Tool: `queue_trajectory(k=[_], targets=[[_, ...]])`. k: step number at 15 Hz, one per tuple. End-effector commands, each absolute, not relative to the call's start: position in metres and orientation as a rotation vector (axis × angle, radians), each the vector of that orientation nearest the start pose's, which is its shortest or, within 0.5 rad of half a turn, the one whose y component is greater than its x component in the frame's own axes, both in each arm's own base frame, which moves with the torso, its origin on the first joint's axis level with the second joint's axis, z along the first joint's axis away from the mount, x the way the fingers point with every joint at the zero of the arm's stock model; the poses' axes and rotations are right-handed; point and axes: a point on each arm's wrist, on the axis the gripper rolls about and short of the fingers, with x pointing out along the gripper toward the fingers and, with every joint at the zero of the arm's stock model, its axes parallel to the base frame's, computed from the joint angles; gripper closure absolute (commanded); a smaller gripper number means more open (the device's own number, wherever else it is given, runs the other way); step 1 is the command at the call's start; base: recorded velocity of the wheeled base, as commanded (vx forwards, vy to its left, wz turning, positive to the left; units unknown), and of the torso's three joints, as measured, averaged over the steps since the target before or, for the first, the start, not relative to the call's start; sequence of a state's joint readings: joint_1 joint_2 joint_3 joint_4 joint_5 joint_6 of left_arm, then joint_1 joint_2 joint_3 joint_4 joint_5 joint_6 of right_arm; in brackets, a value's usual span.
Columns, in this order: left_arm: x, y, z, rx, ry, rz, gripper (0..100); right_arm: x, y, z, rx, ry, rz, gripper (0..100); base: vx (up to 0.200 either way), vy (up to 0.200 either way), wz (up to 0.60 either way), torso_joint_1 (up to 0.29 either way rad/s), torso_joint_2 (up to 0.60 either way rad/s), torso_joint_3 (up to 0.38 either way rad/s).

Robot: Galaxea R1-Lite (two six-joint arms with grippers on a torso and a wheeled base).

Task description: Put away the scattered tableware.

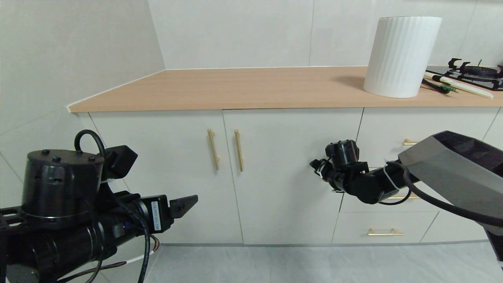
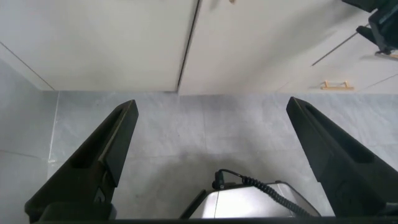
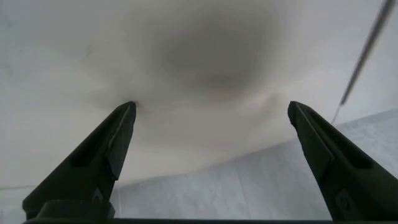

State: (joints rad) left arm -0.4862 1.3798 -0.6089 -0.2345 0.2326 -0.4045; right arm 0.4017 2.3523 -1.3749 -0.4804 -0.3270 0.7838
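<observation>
Currently the right gripper [image 3: 211, 106] hangs empty, jaws spread wide, close before a white cabinet door [image 1: 290, 177]; the left gripper [image 2: 211, 104], likewise spread and empty, sits nearer on the left. The utensils [image 1: 463, 86] lie far right on the countertop [image 1: 235, 88], just beside a white ribbed holder [image 1: 401, 55], so the approach seems unfinished: the right arm must rise to them.

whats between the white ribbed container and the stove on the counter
In the head view, utensils lie between the white ribbed container and the stove: a long cream piece and darker sticks beside it.
</observation>
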Motion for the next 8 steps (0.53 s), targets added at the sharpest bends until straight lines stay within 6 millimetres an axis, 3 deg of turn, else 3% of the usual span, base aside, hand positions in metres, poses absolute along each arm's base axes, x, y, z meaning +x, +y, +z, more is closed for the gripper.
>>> queue_trajectory(k=[1,5,8], targets=[[0.187,-0.093,0.174,-0.204,0.545,-0.140,0,0.431,0.171,0.058,0.592,0.461,-0.126,0,0.000,0.000,0.00,0.000,0.00,0.000],[0.187,-0.093,0.175,-0.205,0.543,-0.141,0,0.428,0.171,0.066,0.594,0.451,-0.121,0,0.000,0.000,0.00,0.000,0.00,0.000],[0.185,-0.092,0.178,-0.210,0.529,-0.141,0,0.392,0.168,0.102,0.565,0.445,-0.077,0,0.000,0.000,0.00,0.000,0.00,0.000]])
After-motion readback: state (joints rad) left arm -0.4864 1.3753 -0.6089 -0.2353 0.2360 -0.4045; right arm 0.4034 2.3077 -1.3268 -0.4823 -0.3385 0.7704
